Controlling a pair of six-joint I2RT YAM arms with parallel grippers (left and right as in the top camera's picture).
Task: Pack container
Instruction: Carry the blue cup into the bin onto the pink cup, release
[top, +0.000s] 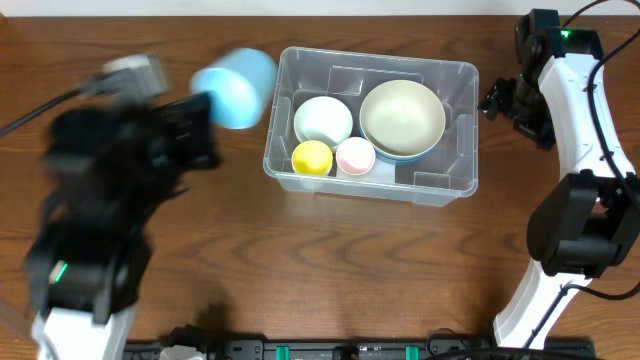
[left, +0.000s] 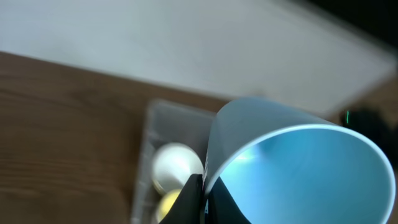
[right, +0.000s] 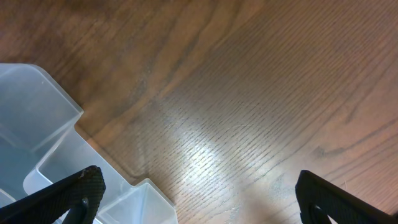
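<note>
Beside the container (top: 380, 56), a blue cup (top: 237, 87)

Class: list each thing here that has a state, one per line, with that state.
container, open, upright, partly filled.
blue cup, gripped at its rim, tipped sideways, outside the container.
white bowl, upright, empty, in the container.
cream bowl, upright, empty, in the container.
yellow cup, in the container.
pink cup, upright, in the container.
left gripper, shut on the blue cup.
right gripper, open, empty.

Glare: pale sheen on desk (right: 205, 149) beside the container (right: 37, 124).
Blur: left arm (top: 100, 190) smeared, left of the container.
</note>
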